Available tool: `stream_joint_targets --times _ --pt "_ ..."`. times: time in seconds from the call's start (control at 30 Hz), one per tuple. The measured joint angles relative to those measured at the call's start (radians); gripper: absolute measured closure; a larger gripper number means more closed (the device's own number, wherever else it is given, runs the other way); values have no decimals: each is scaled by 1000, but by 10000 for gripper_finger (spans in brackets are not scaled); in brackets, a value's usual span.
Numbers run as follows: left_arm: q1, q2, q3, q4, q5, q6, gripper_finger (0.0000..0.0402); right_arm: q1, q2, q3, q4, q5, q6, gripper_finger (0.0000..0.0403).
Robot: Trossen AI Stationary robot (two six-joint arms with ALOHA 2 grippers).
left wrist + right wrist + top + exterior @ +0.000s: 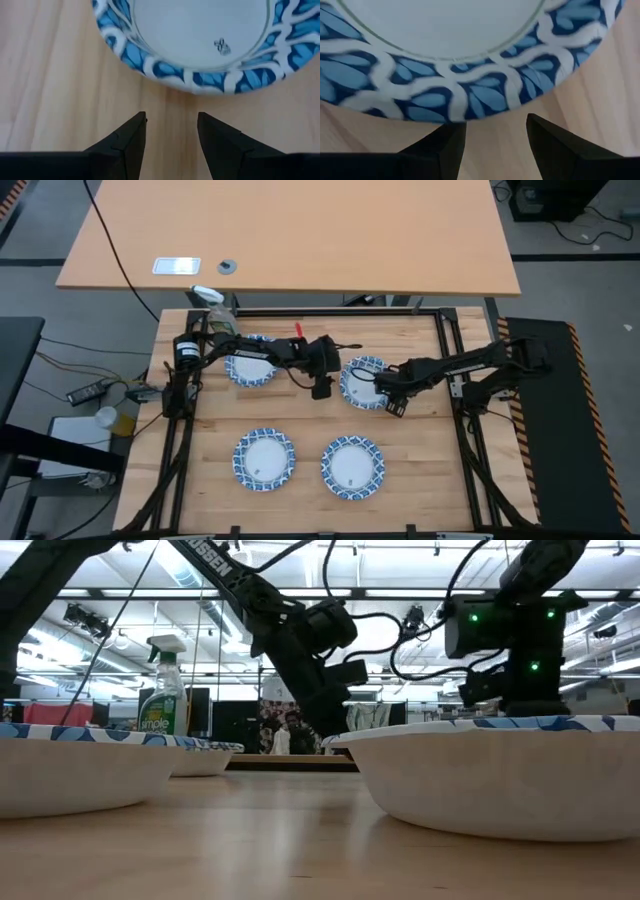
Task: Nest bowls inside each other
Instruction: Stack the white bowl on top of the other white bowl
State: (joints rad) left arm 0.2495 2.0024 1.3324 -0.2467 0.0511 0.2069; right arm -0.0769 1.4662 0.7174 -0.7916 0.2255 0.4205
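Observation:
Four bowls with blue-and-white patterned rims rest on their bases on the wooden table: far left (250, 367), far right (360, 381), near left (264, 457) and near right (352, 467). My left gripper (322, 388) is open at the left side of the far right bowl (200, 40), its fingers (170, 117) over bare wood just short of the rim. My right gripper (392, 402) is open at that bowl's right near side (450, 60), its fingertips (495, 122) right at the rim's edge. My right gripper comes steeply from above at the far right bowl's rim (445, 112). One fingertip (455, 132) stands right at the rim's edge; I cannot tell whether it touches. Nothing lies between the two fingers.
A spray bottle (214, 305) stands at the table's far left corner, behind the left arm. Dark frame rails (445, 340) run along the table's edges. A bare strip of wood lies between the far pair of bowls and the near pair.

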Motion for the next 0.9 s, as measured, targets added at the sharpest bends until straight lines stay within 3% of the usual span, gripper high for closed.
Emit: stream_joint_targets --times 0.5,0.7,0.9 --pt "56 43 -10 49 72 97 221 20 5 -19 145 75 -38 186" --pt "57 47 -62 166 95 99 221 28 -5 -67 188 113 -2 186" --pt "57 45 -117 293 95 113 221 68 -14 -103 232 229 14 186"
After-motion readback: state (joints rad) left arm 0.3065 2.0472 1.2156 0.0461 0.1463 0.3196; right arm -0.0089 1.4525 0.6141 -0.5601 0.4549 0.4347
